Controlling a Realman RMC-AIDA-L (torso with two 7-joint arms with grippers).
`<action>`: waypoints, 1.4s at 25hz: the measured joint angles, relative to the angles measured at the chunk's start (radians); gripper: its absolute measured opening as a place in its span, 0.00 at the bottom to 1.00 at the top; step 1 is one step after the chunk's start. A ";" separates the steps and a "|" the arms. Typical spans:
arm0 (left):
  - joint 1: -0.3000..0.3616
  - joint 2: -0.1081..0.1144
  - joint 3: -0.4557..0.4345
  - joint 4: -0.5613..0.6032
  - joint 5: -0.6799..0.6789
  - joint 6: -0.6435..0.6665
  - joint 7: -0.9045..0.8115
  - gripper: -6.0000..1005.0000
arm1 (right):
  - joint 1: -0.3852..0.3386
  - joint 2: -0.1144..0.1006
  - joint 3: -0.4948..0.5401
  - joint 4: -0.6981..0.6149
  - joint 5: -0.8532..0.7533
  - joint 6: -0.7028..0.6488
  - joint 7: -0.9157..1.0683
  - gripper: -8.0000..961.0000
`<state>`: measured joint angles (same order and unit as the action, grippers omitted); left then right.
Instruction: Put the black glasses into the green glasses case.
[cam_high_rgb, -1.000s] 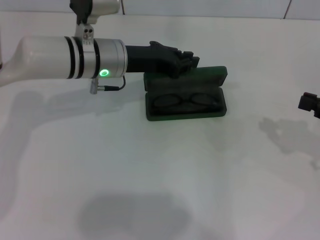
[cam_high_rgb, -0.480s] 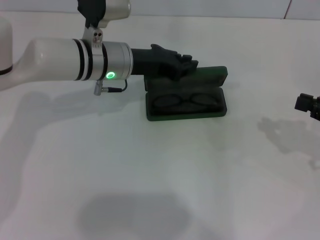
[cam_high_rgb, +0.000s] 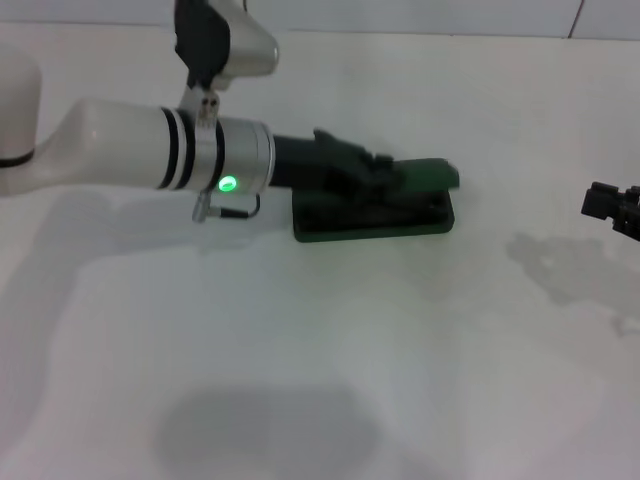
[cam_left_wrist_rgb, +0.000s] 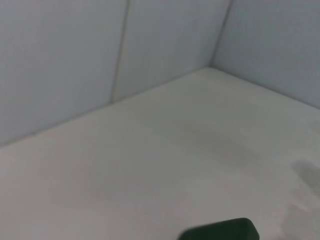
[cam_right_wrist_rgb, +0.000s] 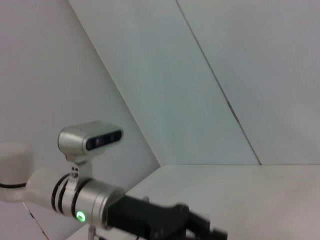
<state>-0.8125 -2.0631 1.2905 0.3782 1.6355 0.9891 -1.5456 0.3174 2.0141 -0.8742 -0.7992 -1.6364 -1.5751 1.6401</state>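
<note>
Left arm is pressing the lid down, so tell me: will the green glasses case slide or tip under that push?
The green glasses case looks rigid and lies flat on the table, so tipping seems unlikely. The smooth tabletop could let it slide. The left gripper presses the lid from above, which probably pins it.

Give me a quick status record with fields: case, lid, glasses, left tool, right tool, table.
case: green glasses case on the white table, centre
lid: tipped forward over the base, still about half open
glasses: not visible now, hidden under lid and tool
left tool: left tool over the case, at the lid; finger state unclear
right tool: right tool at the table's right edge, away from the case, idle
</note>
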 joint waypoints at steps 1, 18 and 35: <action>0.000 -0.002 0.001 -0.003 0.010 0.006 -0.001 0.25 | 0.001 0.000 -0.001 0.000 0.000 0.000 0.000 0.15; 0.324 0.041 -0.092 0.248 -0.254 0.641 0.285 0.29 | 0.038 0.008 -0.100 -0.006 0.025 -0.187 -0.155 0.24; 0.416 0.134 -0.193 0.163 -0.228 0.961 0.439 0.66 | 0.137 0.013 -0.335 0.000 0.240 -0.191 -0.217 0.70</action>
<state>-0.3969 -1.9289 1.0970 0.5415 1.4080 1.9505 -1.1065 0.4546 2.0270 -1.2089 -0.7990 -1.3964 -1.7663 1.4232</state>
